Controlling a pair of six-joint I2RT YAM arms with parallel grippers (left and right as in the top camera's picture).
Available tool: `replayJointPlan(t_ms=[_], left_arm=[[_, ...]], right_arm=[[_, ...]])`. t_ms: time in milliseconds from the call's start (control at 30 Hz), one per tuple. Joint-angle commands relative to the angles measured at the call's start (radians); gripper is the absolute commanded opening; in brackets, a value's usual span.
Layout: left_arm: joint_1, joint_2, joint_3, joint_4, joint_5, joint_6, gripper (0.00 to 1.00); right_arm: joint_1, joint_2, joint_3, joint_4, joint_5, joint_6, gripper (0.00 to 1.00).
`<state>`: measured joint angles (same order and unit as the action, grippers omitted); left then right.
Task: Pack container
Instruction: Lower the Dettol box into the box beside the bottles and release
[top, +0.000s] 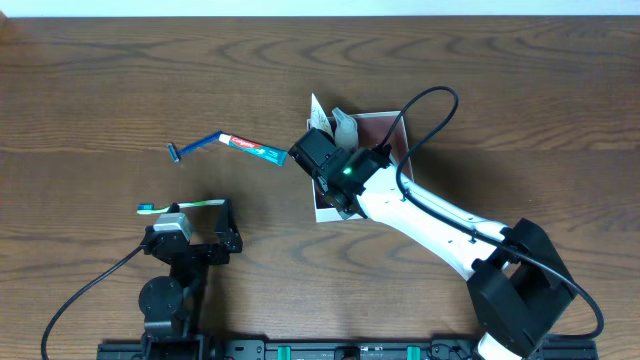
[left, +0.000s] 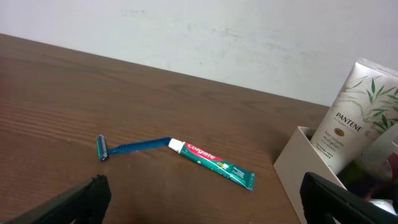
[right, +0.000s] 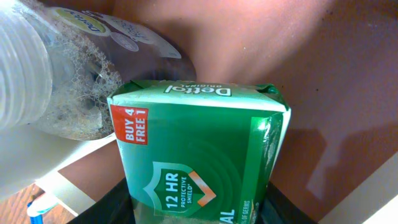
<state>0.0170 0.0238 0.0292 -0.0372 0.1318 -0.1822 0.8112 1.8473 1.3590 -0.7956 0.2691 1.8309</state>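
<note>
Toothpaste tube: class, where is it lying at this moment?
In the overhead view the toothpaste tube lies on the table just left of the container, its cap end beside the blue razor handle's tip.

My right arm (top: 430, 222) is white-shelled with black joints and a green wrist light (top: 347, 170). My left arm (top: 185, 255) is all black. Black cables (top: 447, 90) trail from both.

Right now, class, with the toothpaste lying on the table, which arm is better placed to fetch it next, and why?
Likely left. The left claw is open and empty, facing the toothpaste; the right claw is inside the container, gripping the green soap carton.
</note>
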Motion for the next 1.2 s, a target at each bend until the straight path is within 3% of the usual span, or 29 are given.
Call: replayJointPlan(t_ms=[0,267,333,700,1000,1167], left_arm=[[0.004,0.0,-0.025,-0.021,0.014,0.013,0.98],[0.004,0.0,-0.025,-0.021,0.014,0.013,0.98],[0.004,0.0,-0.025,-0.021,0.014,0.013,0.98],[0.004,0.0,-0.025,-0.021,0.014,0.013,0.98],[0.004,0.0,-0.025,-0.021,0.014,0.013,0.98],[0.004,0.0,-0.025,-0.021,0.014,0.013,0.98]], right_arm=[[0.014,0.005,0.0,-0.001,0.026,0.02,0.39],[0.014,0.005,0.0,0.0,0.018,0.02,0.51],[0.014,0.005,0.0,0.0,0.017,0.02,0.61],[0.014,0.005,0.0,-0.001,0.011,0.015,0.63],[0.021,-0.044,0.001,0.001,-0.009,-0.352,0.63],[0.021,-0.125,0.002,0.081,0.037,-0.831,0.68]])
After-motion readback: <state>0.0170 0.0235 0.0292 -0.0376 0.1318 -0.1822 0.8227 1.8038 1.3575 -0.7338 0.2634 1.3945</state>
